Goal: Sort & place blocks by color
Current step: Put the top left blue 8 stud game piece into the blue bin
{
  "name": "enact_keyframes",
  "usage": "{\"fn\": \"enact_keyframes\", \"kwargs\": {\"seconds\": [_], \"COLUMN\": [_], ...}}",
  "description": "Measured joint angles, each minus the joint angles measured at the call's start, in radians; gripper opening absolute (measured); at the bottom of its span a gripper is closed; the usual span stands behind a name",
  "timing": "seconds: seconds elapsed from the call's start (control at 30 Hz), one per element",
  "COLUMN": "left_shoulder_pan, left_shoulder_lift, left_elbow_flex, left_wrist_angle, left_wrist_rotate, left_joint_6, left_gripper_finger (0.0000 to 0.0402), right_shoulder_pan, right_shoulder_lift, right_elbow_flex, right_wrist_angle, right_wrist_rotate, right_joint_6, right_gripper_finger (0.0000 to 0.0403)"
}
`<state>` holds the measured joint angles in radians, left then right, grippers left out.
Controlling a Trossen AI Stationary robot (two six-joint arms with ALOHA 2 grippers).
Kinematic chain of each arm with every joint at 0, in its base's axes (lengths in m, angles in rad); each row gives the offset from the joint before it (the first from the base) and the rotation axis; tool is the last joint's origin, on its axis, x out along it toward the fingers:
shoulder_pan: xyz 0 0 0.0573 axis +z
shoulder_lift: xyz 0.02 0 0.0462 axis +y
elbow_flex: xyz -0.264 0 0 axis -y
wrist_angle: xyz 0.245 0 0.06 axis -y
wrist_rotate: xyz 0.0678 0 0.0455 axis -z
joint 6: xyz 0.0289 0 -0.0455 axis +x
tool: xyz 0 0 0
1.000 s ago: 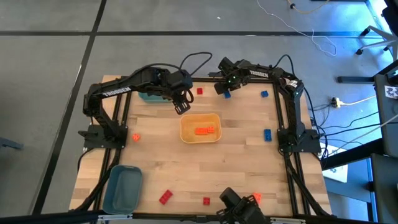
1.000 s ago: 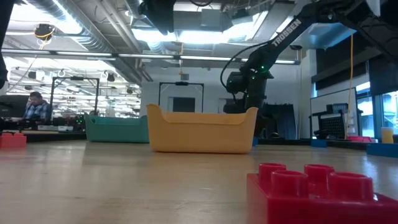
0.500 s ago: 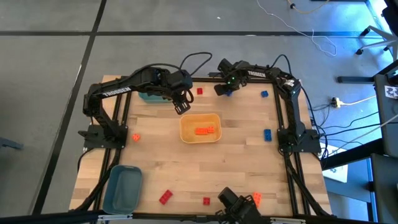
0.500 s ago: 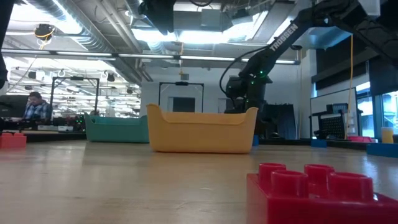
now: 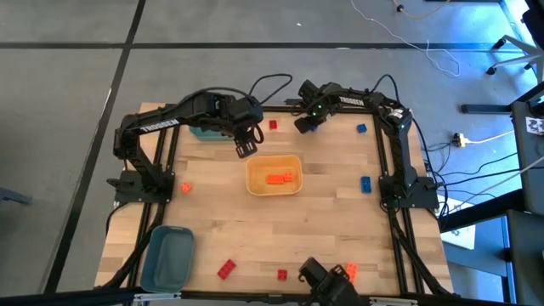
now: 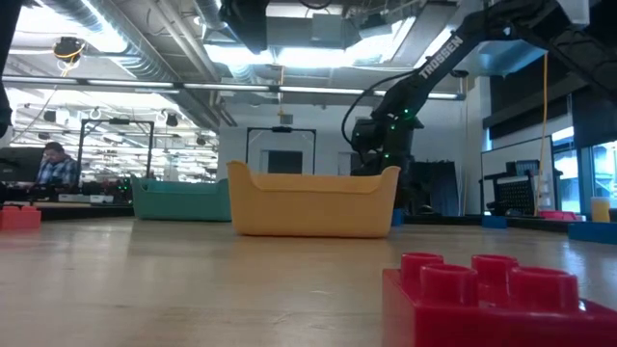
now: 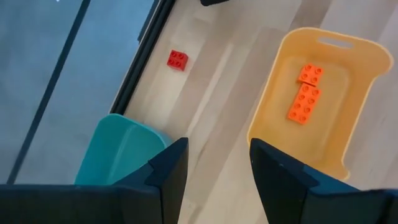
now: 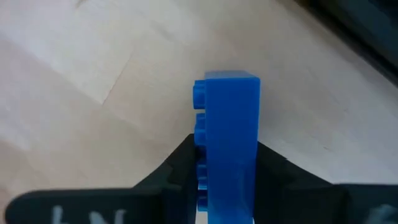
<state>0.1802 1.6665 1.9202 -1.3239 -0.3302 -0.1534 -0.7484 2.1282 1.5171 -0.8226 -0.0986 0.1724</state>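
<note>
The blue brick [image 8: 227,140] is seen standing on edge between the two dark fingers of the right claw [image 8: 217,180], studs turned sideways, with the wooden table [image 8: 74,81] just beyond it. It is judged a light, rigid piece of hard plastic — nothing to crush, but the flat faces are smooth and may slide if squeezed off-centre. The best hold is thought to be across the two plain side walls, near the middle of the brick's length, but the fingers are pressed now on the studs and the underside; the brick is pinched, not merely flanked.

From above, the right claw [image 5: 306,121] is found at the far edge of the table, with a red brick [image 5: 273,125] close beside it. The left claw [image 5: 246,144] hangs spread and empty — between its fingers only bare wood is shown, the yellow bin [image 7: 323,99] lying to one side of it with two orange bricks [image 7: 306,94] inside, the teal bin [image 7: 121,152] to the other.

Against the earlier overhead frame, the right claw is seen shifted a touch and drawn in on the brick, where a second ago its fingers stood wider. The left arm, the bins and the scattered bricks are unchanged.
</note>
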Motion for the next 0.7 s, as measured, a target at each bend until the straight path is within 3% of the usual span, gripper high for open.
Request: {"fn": "enact_keyframes", "kwargs": {"seconds": [0.2,0.53,0.6,0.7], "left_shoulder_pan": [0.011,0.107,0.130,0.164], "left_shoulder_lift": [0.000,0.000,0.000,0.000], "left_elbow_flex": [0.000,0.000,0.000,0.000], "left_wrist_angle": [0.000,0.012,0.046,0.135], "left_wrist_rotate": [0.000,-0.006,0.022,0.141], "left_joint_6": [0.007,0.027,0.042,0.086], "left_gripper_finger": [0.0165,0.0165,0.0165,0.0165], "right_shoulder_pan": [0.014,0.109,0.137,0.188], "right_shoulder_lift": [-0.076,-0.237,-0.289,-0.365], "right_elbow_flex": [-0.001,0.000,0.001,0.001], "right_wrist_angle": [-0.122,-0.234,-0.239,-0.243], "right_wrist_rotate": [-0.008,0.009,0.023,0.089], "right_joint_6": [-0.119,-0.180,-0.183,-0.197], "right_gripper_finger": [0.0092,0.0092,0.0092,0.0092]}}
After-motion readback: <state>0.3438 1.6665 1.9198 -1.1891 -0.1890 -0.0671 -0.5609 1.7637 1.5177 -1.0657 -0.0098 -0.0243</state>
